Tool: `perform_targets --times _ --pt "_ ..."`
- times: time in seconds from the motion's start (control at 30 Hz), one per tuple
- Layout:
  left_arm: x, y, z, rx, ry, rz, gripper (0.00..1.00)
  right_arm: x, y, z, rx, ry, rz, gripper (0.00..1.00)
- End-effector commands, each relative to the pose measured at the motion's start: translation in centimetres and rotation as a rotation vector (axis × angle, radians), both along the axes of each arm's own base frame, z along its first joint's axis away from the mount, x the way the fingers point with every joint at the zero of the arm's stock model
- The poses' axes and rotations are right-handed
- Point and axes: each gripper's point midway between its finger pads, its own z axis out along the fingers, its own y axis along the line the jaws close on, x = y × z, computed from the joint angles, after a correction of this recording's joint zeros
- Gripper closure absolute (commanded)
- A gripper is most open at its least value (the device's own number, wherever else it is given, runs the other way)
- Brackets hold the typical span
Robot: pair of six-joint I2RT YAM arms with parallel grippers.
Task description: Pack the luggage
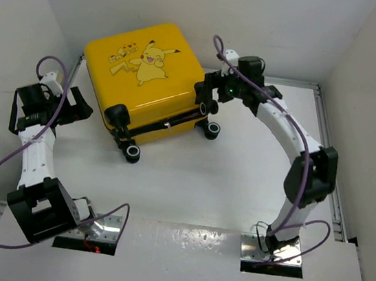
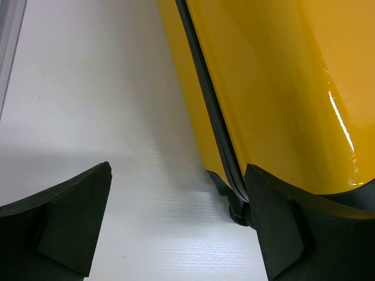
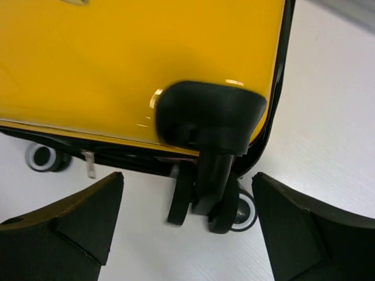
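Yellow luggage (image 1: 148, 73) between wide-spread left pincer (image 1: 80, 104) and right pincer (image 1: 205, 95).

Overhead view, wrist views close on luggage (image 1: 174, 90)

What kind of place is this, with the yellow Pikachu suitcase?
Probably a robot test booth, not a home: plain white walls box in a white table, and the left arm and right arm are bolted at its edge.
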Motion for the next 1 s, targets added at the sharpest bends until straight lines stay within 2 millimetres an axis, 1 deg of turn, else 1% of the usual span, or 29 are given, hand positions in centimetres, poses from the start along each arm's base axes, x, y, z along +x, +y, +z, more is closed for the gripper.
perform_targets --times 0.0,0.03,0.07,0.1,0.13,0.2,0.23,0.3,0.33,0.37,0.4,0.43,0.47,0.5,0.53,0.57,0.67,0.77,0.8,0.83,0.87,0.9,0.93,0.97 --pt "0.2 0.7 2.1 0.033 -0.076 0.02 0.04 1.1 -0.4 -3.8 -0.129 0.06 -0.038 0.1" --pt "0.2 0.7 2.1 0.033 -0.076 0.02 0.04 1.7 -0.1 -3.7 -0.161 0.027 -0.043 0.1" --pt "0.1 0.7 2.4 0.039 -0.085 0.02 0.04 2.3 -0.4 -4.0 -0.185 0.012 -0.059 0.1" --pt "0.1 0.7 2.4 0.039 -0.086 0.02 0.04 3.1 0.1 -4.5 -0.209 0.004 -0.043 0.1" --pt "0.1 0.7 2.4 0.039 -0.086 0.02 0.02 3.0 0.0 -4.8 -0.223 0.017 -0.038 0.1" --pt "0.0 0.8 2.6 0.049 -0.09 0.028 0.02 3.2 0.1 -5.5 -0.258 0.012 -0.027 0.2" --pt "0.0 0.8 2.6 0.049 -0.09 0.028 0.02 2.9 0.4 -5.8 -0.268 0.016 -0.014 0.23" --pt "-0.1 1.0 2.6 0.053 -0.088 0.036 0.02 2.8 0.2 -6.3 -0.295 0.002 0.006 0.3" --pt "-0.1 1.0 2.6 0.053 -0.088 0.036 0.02 2.6 0.3 -6.5 -0.294 0.006 0.01 0.37" --pt "-0.1 1.0 2.6 0.053 -0.088 0.036 0.02 2.3 0.2 -6.2 -0.285 0.003 0.016 0.41" --pt "-0.1 1.0 2.6 0.053 -0.088 0.036 0.02 2.5 0.2 -6.2 -0.277 -0.015 0.015 0.48" --pt "-0.1 1.0 2.6 0.053 -0.088 0.036 0.02 2.4 0.3 -5.6 -0.269 -0.028 0.021 0.63" --pt "-0.2 0.9 2.2 0.049 -0.08 0.036 0.02 1.9 0.3 -5.4 -0.263 -0.033 0.029 0.72" --pt "0.0 1.0 2.4 0.053 -0.088 0.036 0.02 2.4 0.6 -4.8 -0.245 -0.071 0.027 0.81" --pt "0.0 0.9 2.4 0.044 -0.088 0.041 0.02 2.2 0.3 -4.3 -0.239 -0.086 0.025 0.97" --pt "0.0 0.8 2.4 0.04 -0.09 0.034 0.02 2.2 0.3 -3.3 -0.229 -0.111 0.02 1.0" --pt "0.0 0.8 2.2 0.04 -0.09 0.034 0.02 2.1 0.4 -1.0 -0.206 -0.149 0.018 1.0" --pt "0.0 0.6 2.2 0.026 -0.093 0.029 0.02 1.7 0.4 0.4 -0.189 -0.172 0.015 1.0" --pt "-0.1 0.3 1.9 0.017 -0.088 0.021 0.02 1.5 0.1 0.6 -0.185 -0.173 0.007 1.0" --pt "-0.1 0.3 1.9 0.017 -0.088 0.021 0.02 1.5 0.1 0.5 -0.184 -0.174 0.011 1.0" --pt "0.0 0.0 2.0 0.007 -0.094 0.004 0.02 1.4 0.2 -0.2 -0.197 -0.159 0.014 1.0" --pt "-0.1 -0.3 1.6 -0.004 -0.088 -0.005 0.02 1.4 -0.1 -0.8 -0.207 -0.138 0.011 1.0" --pt "-0.2 -0.6 1.9 -0.006 -0.099 -0.016 0.02 1.3 0.0 -1.3 -0.213 -0.123 0.014 0.98" --pt "-0.2 -0.9 2.0 -0.023 -0.104 -0.028 0.02 1.4 0.0 -2.6 -0.229 -0.097 0.01 0.94"
